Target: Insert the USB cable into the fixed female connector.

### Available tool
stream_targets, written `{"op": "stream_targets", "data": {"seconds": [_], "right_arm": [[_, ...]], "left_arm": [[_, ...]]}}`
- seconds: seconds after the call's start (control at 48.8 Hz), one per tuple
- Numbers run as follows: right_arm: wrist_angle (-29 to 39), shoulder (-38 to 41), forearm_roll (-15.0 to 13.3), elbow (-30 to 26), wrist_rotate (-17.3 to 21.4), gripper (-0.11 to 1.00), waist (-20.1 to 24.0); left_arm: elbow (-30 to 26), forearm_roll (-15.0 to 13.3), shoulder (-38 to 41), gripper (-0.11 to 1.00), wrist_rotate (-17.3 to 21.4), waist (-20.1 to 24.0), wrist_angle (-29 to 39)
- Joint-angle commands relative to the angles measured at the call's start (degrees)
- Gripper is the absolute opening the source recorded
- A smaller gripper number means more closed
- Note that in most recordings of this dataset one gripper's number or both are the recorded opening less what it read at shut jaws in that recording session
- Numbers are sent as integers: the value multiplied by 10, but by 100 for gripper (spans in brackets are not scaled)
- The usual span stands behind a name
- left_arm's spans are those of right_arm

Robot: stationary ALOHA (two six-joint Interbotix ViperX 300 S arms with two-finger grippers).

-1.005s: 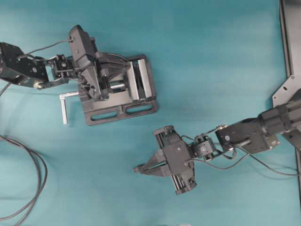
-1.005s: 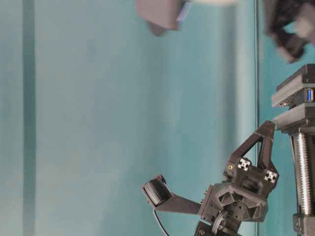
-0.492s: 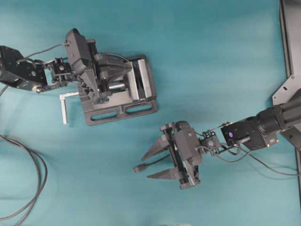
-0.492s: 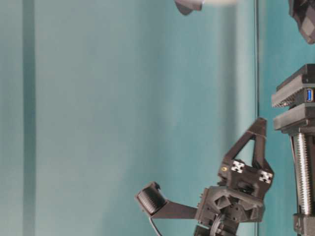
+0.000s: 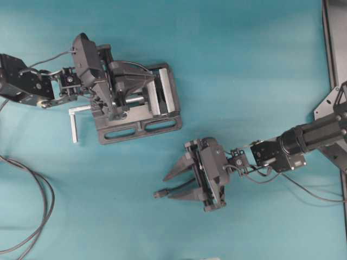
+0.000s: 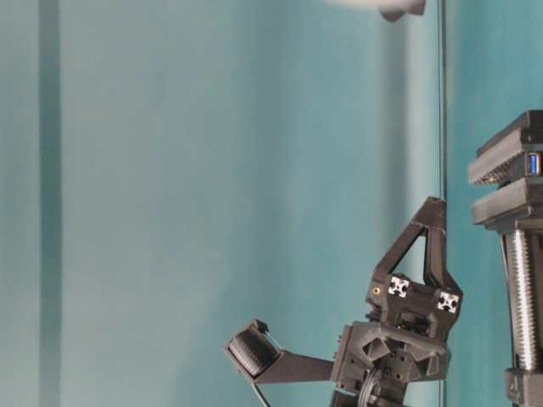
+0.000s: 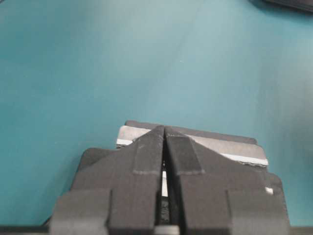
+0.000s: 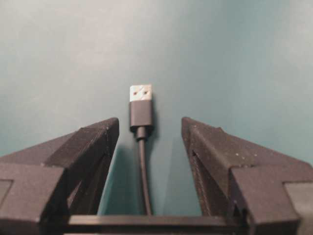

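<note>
While the USB cable (image 8: 141,113) is lying on the teal worktop (image 5: 244,65), right fingers (image 8: 93,139) spreading wide either side of its plug without touching, left fingers (image 7: 149,152) pressing together above the vise (image 5: 143,105).

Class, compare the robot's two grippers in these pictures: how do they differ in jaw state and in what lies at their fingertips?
The left gripper has its jaws pressed together; the right gripper has its jaws spread wide. The left gripper hangs over the vise; the right gripper straddles the USB cable lying on the table, without touching it. Both have black, wedge-shaped fingers.
</note>
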Motion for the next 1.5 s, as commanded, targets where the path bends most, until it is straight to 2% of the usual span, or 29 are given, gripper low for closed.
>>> {"op": "stream_targets", "data": {"seconds": [0.0,0.554,0.656,0.882,1.333,1.477], "right_arm": [[0,-8,4,-7,-2,63,-1],[51,3,3,-30,0,61,13],[54,4,2,-27,0,55,18],[55,4,0,-6,-1,31,26],[57,4,-10,-17,-4,33,35],[97,4,-8,-40,4,32,35]], "left_arm": [[-4,3,-11,2,-2,-8,-5],[-3,3,-11,2,-1,-12,4],[0,3,-11,2,-1,-11,4],[4,3,-11,2,-1,-10,4],[4,2,-11,2,-1,-11,4],[4,3,-11,2,-1,-10,4]]}}
